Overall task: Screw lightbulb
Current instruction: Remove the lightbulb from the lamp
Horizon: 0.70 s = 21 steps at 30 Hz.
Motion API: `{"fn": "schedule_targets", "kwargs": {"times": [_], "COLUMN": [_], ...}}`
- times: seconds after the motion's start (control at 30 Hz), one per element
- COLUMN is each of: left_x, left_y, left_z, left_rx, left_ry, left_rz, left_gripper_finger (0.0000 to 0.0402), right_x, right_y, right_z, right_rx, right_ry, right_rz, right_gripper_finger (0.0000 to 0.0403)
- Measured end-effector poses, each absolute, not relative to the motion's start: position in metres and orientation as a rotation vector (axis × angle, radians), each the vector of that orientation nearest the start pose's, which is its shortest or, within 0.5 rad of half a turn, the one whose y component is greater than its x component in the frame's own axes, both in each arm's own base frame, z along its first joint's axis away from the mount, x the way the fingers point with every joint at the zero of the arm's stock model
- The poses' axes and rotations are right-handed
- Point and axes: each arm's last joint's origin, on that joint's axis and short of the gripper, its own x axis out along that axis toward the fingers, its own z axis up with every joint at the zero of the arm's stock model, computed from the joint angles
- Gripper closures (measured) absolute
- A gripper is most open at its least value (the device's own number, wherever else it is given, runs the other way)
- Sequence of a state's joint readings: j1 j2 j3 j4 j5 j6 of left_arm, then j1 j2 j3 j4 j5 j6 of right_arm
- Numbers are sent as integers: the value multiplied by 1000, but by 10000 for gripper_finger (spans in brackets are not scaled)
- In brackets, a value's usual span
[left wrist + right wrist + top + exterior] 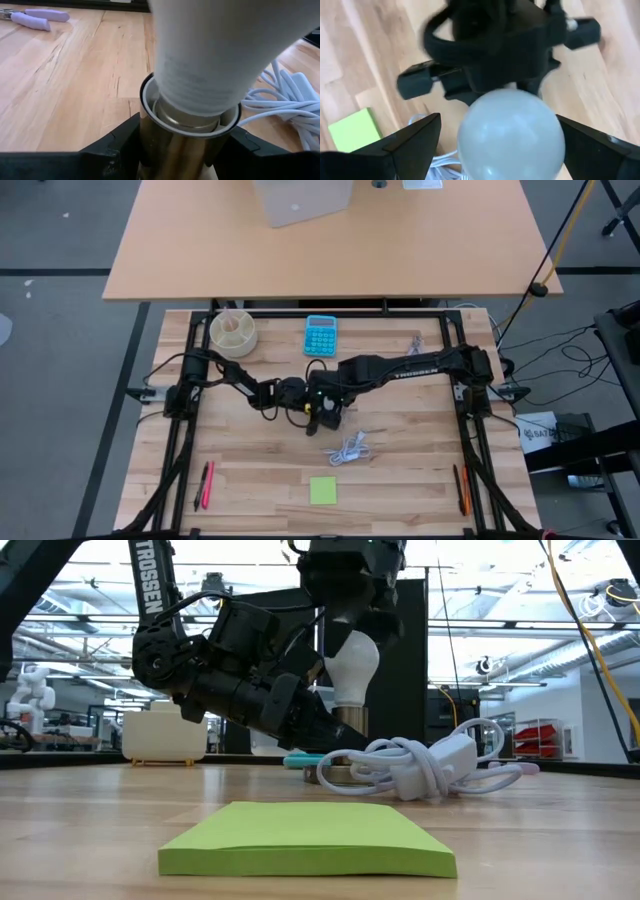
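Frosted white lightbulb [352,662] stands upright in a brassy socket [175,145] (its base mostly hidden), which the left claw [175,150] clamps; right claw [510,135] spreads open around the globe.

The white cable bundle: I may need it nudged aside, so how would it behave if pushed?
The white cable bundle would probably flop and spread rather than slide as one piece, since it lies in loose loops. It looks light. Its loops might snag the nearby socket.
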State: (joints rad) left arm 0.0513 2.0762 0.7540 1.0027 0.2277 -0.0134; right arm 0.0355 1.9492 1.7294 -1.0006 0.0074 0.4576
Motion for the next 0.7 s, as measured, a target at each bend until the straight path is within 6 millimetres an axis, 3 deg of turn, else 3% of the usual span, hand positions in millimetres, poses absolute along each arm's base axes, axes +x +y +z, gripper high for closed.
{"fn": "schedule_targets", "kwargs": {"times": [0.33, 0.63, 0.7], "left_x": [357, 357, 357], "left_y": [12, 12, 12], "left_z": [82, 82, 82], "left_rx": [-60, -60, -60], "left_ry": [318, 318, 318], "left_rz": [-169, -168, -169], "left_gripper_finger": [204, 204, 204], "right_x": [406, 406, 406], "right_y": [13, 13, 13], "right_z": [252, 253, 253], "right_rx": [357, 223, 173], "right_ry": [1226, 1237, 1243], "right_rz": [-318, -216, -177], "right_gripper_finger": [58, 140, 143]}}
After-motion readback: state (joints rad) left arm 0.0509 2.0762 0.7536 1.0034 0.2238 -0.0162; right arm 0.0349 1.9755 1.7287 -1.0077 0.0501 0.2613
